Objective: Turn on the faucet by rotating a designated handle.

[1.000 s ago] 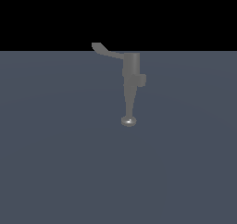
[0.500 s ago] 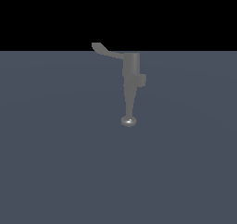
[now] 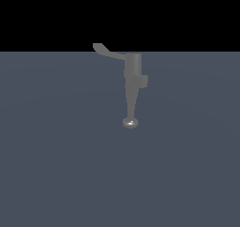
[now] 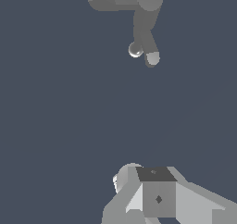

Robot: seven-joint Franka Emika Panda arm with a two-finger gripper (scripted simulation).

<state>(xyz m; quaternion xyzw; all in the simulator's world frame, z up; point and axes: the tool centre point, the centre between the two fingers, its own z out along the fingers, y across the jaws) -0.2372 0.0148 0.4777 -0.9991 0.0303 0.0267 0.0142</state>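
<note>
The faucet (image 3: 132, 78) stands alone on the flat blue-grey desk (image 3: 56, 165), a small matte grey piece. In the exterior view its cylindrical body sits up near the far edge of the desk, just below the black backdrop, with a small bump on the side toward three o'clock. From there the body narrows down toward six o'clock into a thin spout that ends in a rounded, shiny tip (image 3: 130, 123) resting close to the surface.

The handle (image 3: 107, 51) is a thin flat lever jutting from the top of the body toward about ten o'clock, with a slight bend and a rounded end. Nothing touches it.

No arm shows in the exterior view. In the wrist view the tool (image 4: 155, 195) appears as pale blocky shapes at the edge of the picture, well apart from the faucet (image 4: 147, 19), whose handle (image 4: 104, 3) sticks out sideways from the round top of the body. Only the base of the tool shows, so I cannot tell whether its fingers are apart or together. It holds nothing that I can see.
</note>
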